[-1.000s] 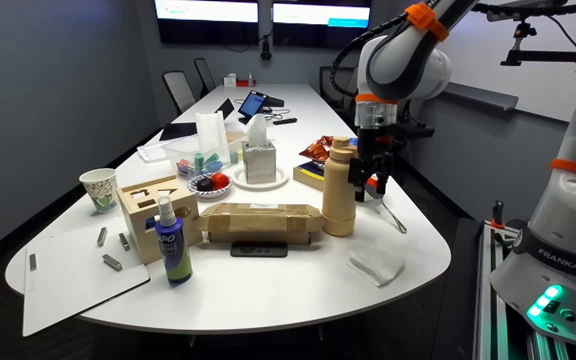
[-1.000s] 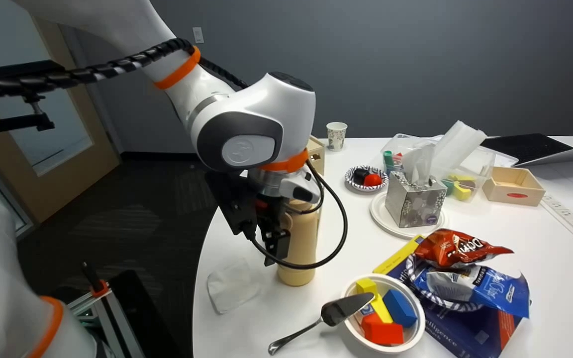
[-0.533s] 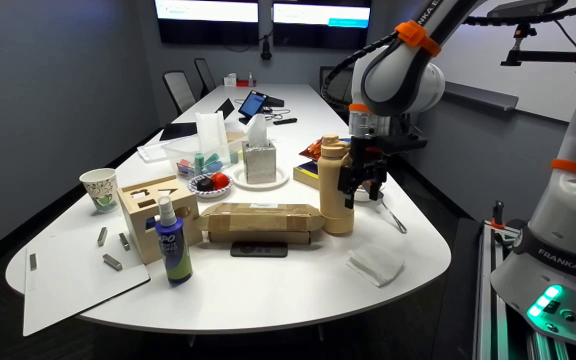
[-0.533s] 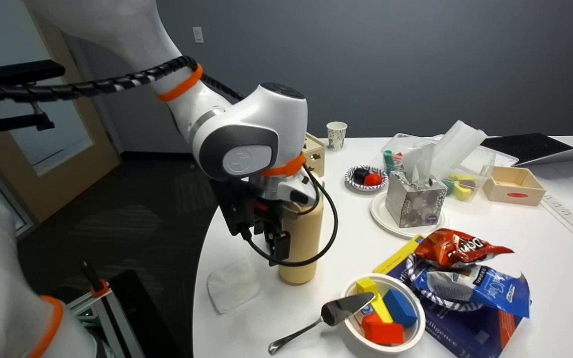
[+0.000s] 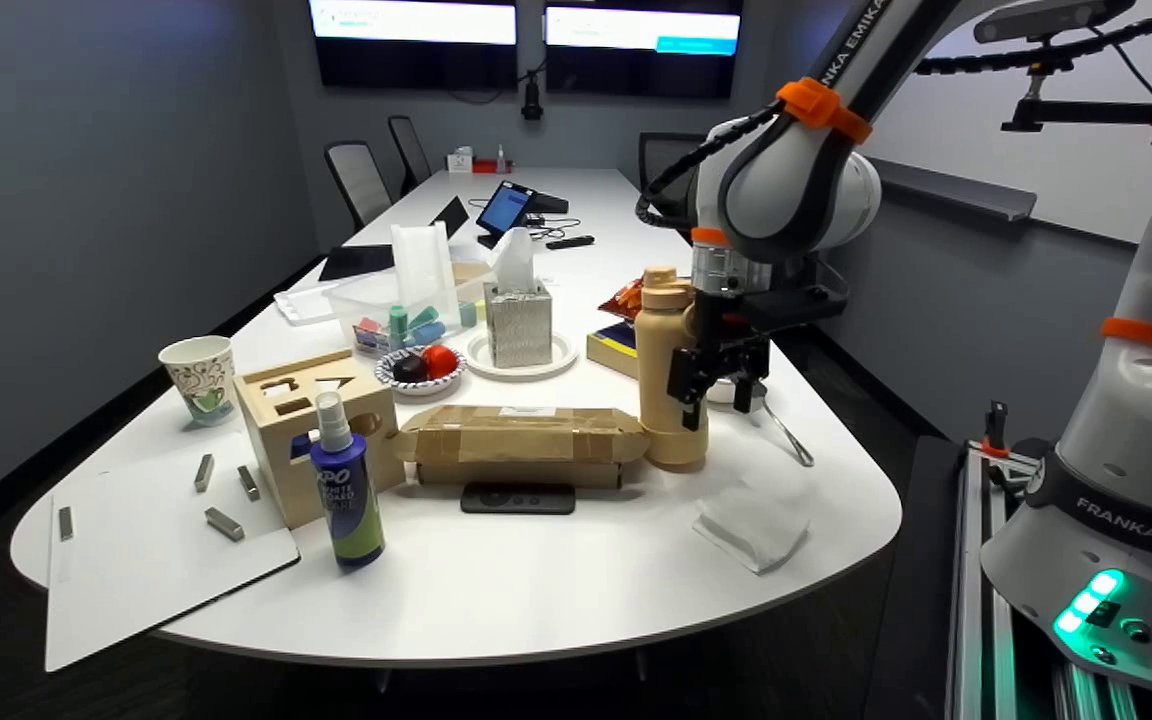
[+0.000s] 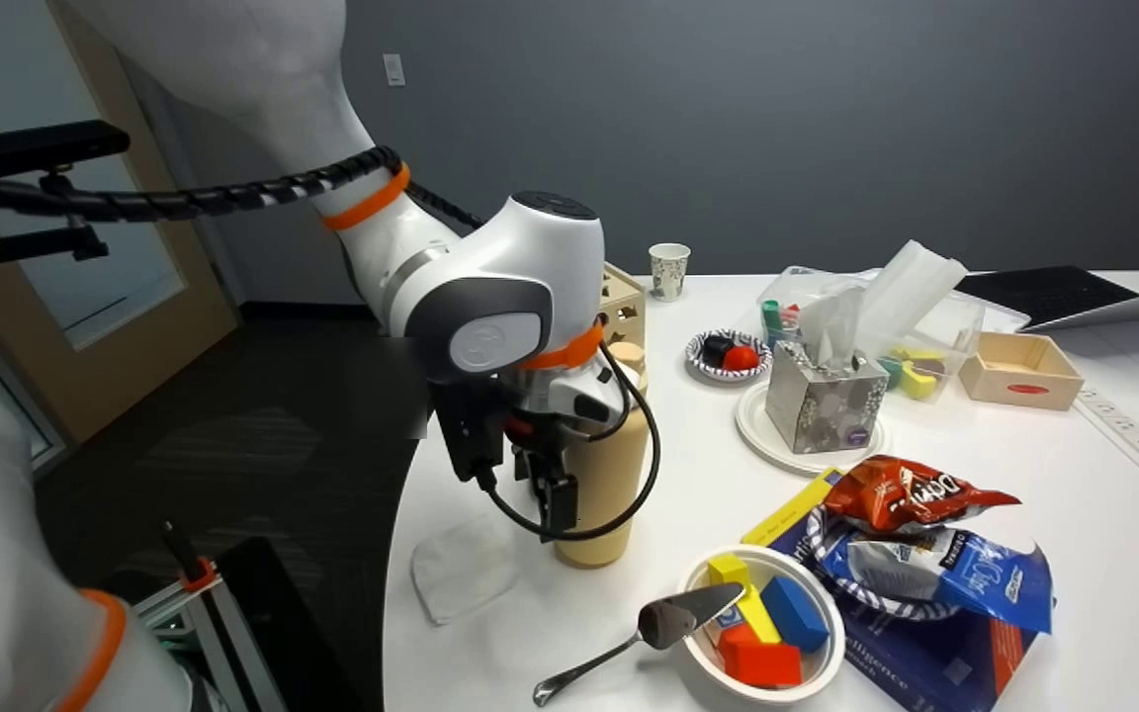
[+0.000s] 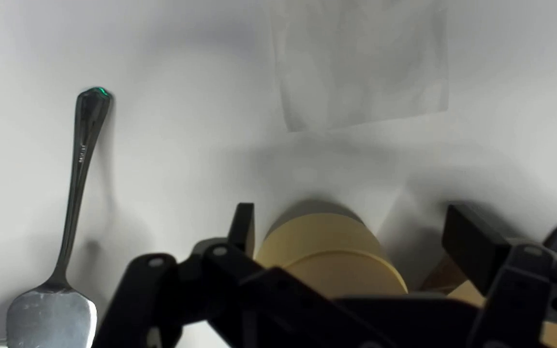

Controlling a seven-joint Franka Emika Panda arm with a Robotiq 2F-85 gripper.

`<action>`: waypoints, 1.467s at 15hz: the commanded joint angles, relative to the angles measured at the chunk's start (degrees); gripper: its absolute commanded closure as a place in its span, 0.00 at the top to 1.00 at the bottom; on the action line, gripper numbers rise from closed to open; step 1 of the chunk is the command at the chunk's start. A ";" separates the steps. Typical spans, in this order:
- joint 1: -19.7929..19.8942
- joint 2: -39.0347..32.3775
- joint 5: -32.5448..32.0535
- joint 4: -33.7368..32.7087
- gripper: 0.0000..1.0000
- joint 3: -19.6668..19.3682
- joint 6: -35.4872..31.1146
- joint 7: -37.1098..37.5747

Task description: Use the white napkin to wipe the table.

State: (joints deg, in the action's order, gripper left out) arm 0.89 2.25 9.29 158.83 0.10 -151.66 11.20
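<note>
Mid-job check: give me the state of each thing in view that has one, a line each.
gripper, open, nothing held
white napkin, flat, slightly rumpled, ungripped
tan bottle, capped, standing, perhaps leaning slightly; gripper contact unclear
spray bottle, upright
paper cup, upright, contents hidden
tissue box, open, tissue sticking out
white bowl, holding blocks
cake server, blade over white bowl
laptop, open
wall screens, lit
table, cluttered

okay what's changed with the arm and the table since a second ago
In an exterior view, the end effector has come lower and slightly toward the picture's left, jaws open. The tan bottle has shifted slightly that way at its top; whether it leans, I can't tell. Nothing was visibly grasped or released. The white napkin, cake server and tissue box stayed put.
</note>
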 commanded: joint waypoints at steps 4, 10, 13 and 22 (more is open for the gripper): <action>-0.21 -1.20 -16.35 -0.08 1.00 0.79 0.64 15.94; -0.92 0.51 -24.67 -0.13 1.00 2.03 5.45 24.64; -1.80 1.40 -24.94 -0.42 1.00 3.09 9.25 25.20; -7.83 2.48 -22.20 -1.21 1.00 9.73 21.83 31.52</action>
State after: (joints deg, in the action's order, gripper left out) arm -4.39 3.14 -13.96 157.67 7.52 -133.44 39.45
